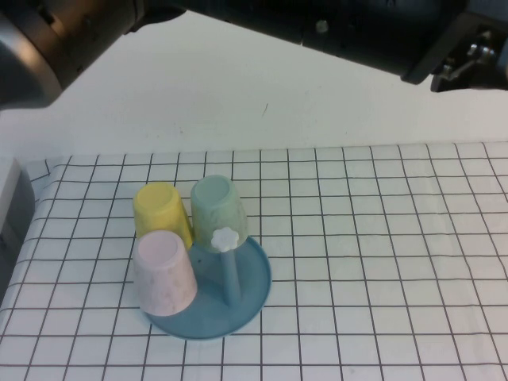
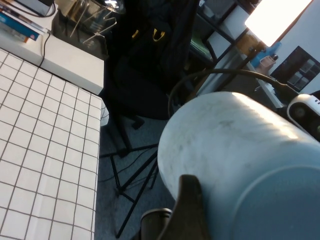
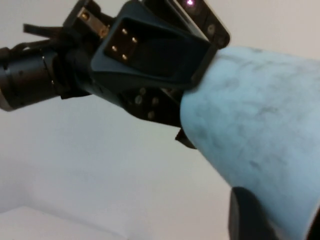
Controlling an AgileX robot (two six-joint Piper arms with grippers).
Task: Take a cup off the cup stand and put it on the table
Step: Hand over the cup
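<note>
The light blue speckled cup is held up in the air and is out of the high view. My left gripper is shut on it, with one dark finger against its side and its base facing the camera. My right gripper is also shut on the cup, with its fingers on either side. The left gripper's body sits at the cup's far end. The teal cup stand stands on the gridded table, with one free peg and its white knob.
A yellow cup, a pale green cup and a pink cup sit upside down on the stand. Both arms hang across the top of the high view. The table's edge drops to a floor with tripod legs.
</note>
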